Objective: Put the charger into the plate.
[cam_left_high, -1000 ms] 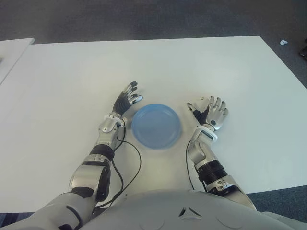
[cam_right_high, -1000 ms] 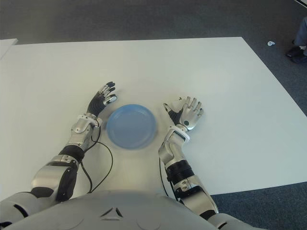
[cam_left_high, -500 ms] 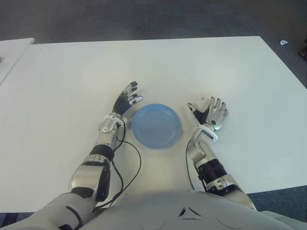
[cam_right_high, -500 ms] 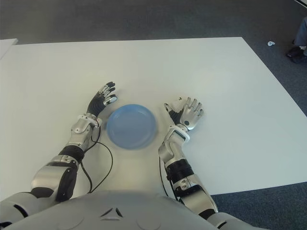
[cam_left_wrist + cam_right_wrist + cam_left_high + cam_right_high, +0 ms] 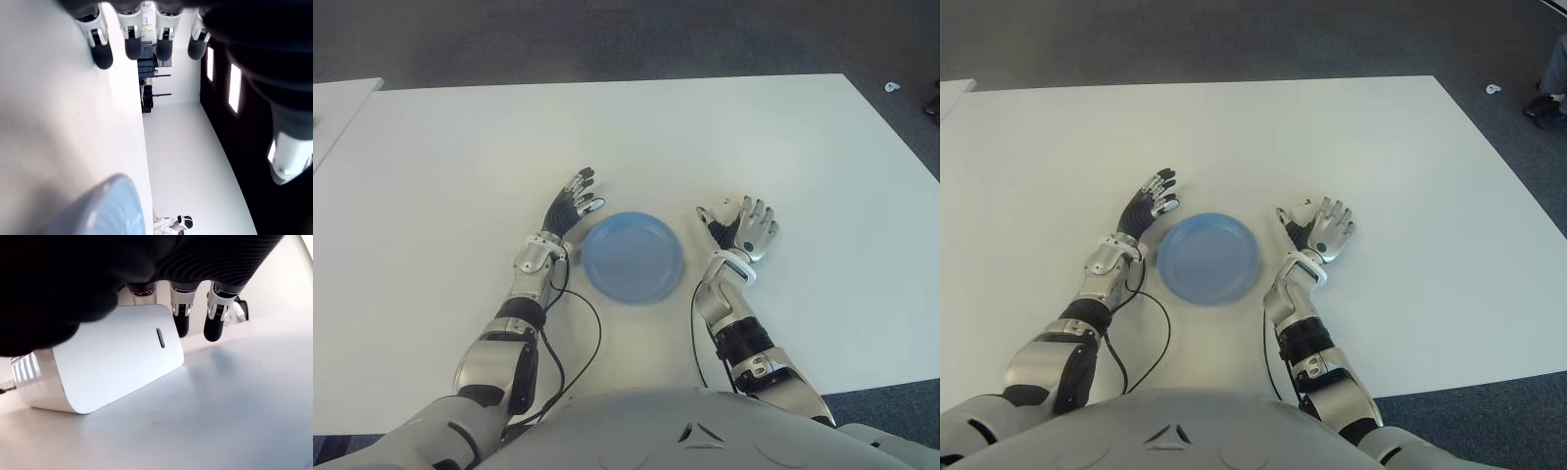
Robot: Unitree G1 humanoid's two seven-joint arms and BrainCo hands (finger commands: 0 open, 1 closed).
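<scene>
A round blue plate [image 5: 633, 257] lies on the white table [image 5: 754, 127] between my two hands, with nothing in it. The white charger [image 5: 112, 357], a rounded block with a small slot in one face, lies on the table under my right hand [image 5: 736, 217], just right of the plate. That hand's fingers [image 5: 215, 318] reach out straight past the charger and do not curl around it. In the eye views the hand hides almost all of the charger. My left hand [image 5: 574, 203] shows open beside the plate's left rim, and the plate's edge [image 5: 107, 210] appears in its wrist view.
A black cable [image 5: 570, 323] loops on the table by my left forearm. A second white table edge [image 5: 337, 103] shows at the far left. Dark carpet lies beyond the table, with a small white object [image 5: 892, 87] on the floor at the far right.
My right hand and forearm have shifted very slightly over the charger. The left hand and the plate have not moved.
</scene>
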